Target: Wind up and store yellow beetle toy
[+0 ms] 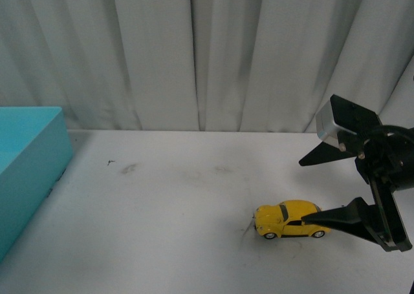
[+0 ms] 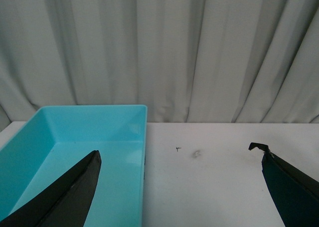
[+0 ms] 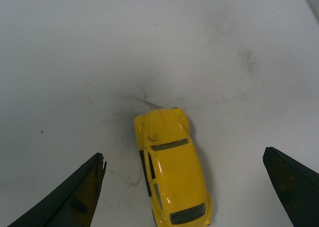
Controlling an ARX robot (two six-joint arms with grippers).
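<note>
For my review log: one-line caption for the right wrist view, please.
Open right pincer framing the small glossy yellow beetle toy car, not touching it, on a scuffed white tabletop.

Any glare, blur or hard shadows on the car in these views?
Front view: flat, soft light, slightly fuzzy; the yellow toy car casts only a thin shadow under it. Right wrist view: car sharp, small glints on its roof, no blown-out glare; the right gripper's fingers dark and soft-edged. Left wrist view: no car; blue bin evenly lit, left gripper's fingers near-black.

Glossy yellow beetle toy point(image 1: 289, 219); turquoise bin point(image 1: 35, 153); scuffed white table point(image 1: 174, 210); pale grey curtain point(image 1: 194, 48)
</note>
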